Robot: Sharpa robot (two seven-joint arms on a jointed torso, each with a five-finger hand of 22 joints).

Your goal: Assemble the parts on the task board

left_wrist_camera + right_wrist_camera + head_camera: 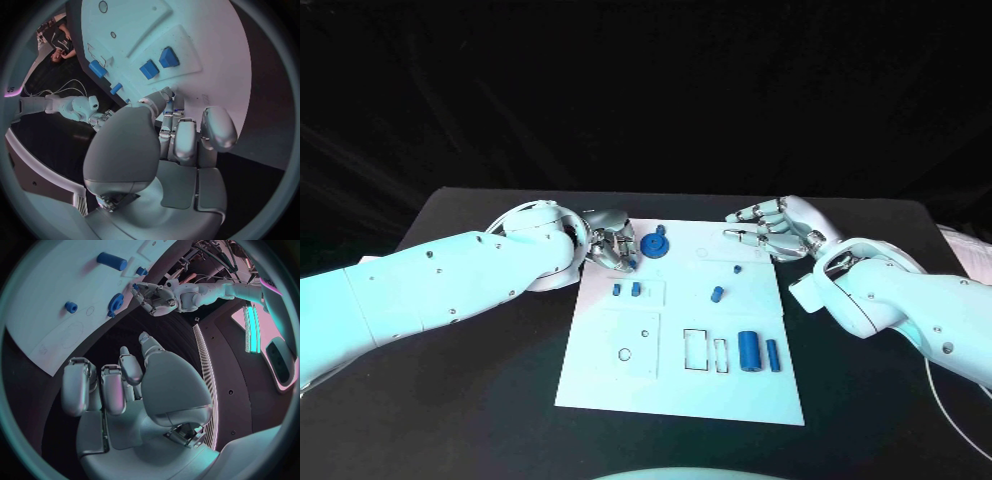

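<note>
On the black table (473, 400) lies the white task board (678, 390), and everything else is placed from it. At its far left corner sits the left hand (607, 246), fingers curled in over the board's edge; whether it grips anything cannot be told, though the left wrist view shows its fingers (187, 140) bent with nothing plainly between them. Just beside that hand, on the board's far edge, lies a round blue gear (655, 246) — touching or apart from the fingers, I cannot say. At the board's far right corner hovers the right hand (769, 230), fingers curled; the right wrist view shows them (106, 387) empty above the dark table, off the board.

Toward the board's left side two small blue blocks (626, 290) lie side by side. Near its middle sits a short blue peg (718, 294). At the board's near right — two upright-lying blue cylinders (760, 351) lie beside outlined slots (705, 349).
</note>
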